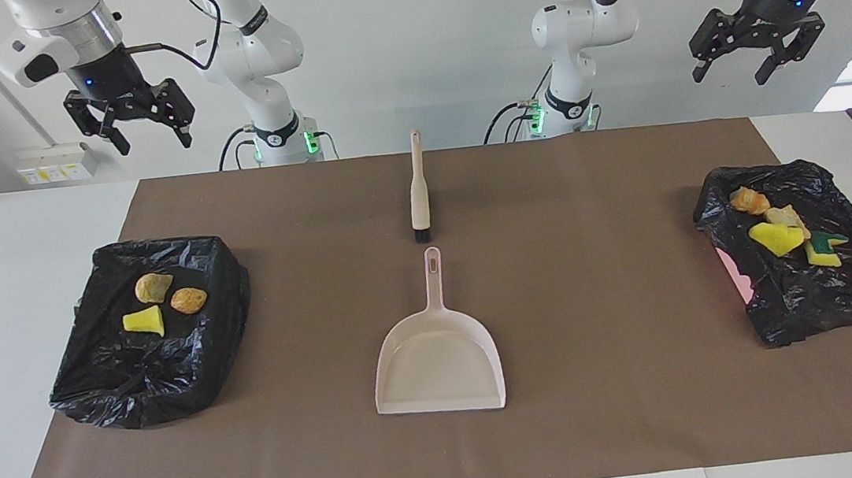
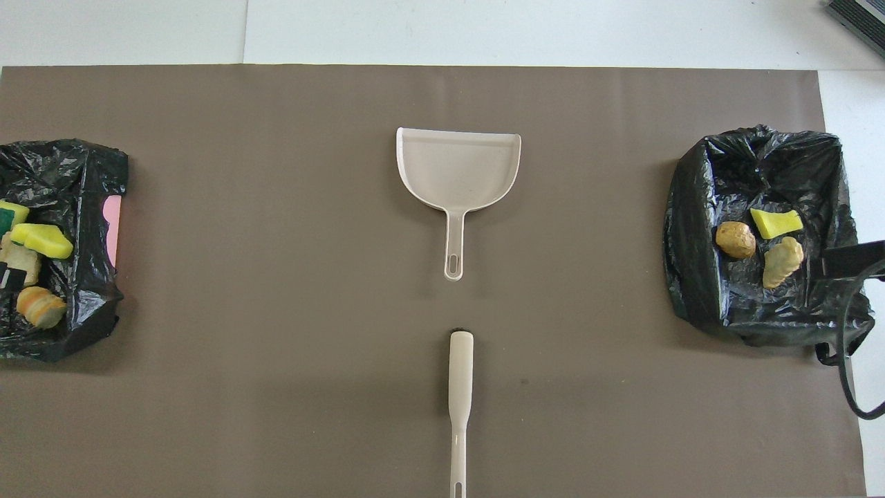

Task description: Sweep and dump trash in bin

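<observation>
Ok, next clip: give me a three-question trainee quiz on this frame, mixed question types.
1. True or false: the dustpan holds a piece of trash.
2. Which lies nearer to the robots? A) the brush B) the dustpan
3. How many trash lumps lie in the bin at the right arm's end of the table?

Key: 1 false, the pan is bare. 2 A. 3 three: one yellow wedge and two brownish chunks. Left gripper and right gripper hang open, high up.

Dustpan [image 2: 458, 166] mid-mat [image 2: 276, 277], brush [image 2: 460, 387] nearer the robots, handles in line, trash [image 2: 759, 242] lay in two black-bagged bins [image 2: 698, 277].
</observation>
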Action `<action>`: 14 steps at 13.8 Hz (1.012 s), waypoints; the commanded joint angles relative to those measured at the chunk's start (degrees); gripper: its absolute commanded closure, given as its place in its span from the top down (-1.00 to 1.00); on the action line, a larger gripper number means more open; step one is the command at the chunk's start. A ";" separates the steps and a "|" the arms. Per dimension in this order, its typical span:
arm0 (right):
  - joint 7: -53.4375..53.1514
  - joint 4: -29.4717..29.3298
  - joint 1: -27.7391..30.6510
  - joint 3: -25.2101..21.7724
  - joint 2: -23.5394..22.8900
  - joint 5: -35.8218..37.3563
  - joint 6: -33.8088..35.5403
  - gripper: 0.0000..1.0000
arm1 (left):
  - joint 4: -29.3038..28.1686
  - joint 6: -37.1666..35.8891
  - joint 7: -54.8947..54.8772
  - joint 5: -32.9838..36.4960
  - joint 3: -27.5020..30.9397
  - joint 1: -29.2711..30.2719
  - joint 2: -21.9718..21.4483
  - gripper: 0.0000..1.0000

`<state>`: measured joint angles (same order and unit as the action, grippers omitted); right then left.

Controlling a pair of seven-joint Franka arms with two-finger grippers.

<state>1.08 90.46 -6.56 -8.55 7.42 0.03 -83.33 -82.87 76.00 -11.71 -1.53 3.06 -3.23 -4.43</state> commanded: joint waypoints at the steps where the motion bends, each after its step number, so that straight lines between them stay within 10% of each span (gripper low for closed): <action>1: -0.73 0.68 0.14 0.28 0.85 -0.03 0.27 1.00 | -2.47 1.35 0.90 1.61 -0.60 0.06 -1.81 1.00; 14: -0.55 -1.51 0.32 0.20 -0.74 0.06 0.62 1.00 | -2.74 4.51 1.16 1.61 -0.51 0.50 -1.81 1.00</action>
<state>1.08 90.39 -6.56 -8.54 7.28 0.01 -83.33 -83.27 79.06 -11.18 -0.94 3.01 -3.23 -4.49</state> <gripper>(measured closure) 0.000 0.000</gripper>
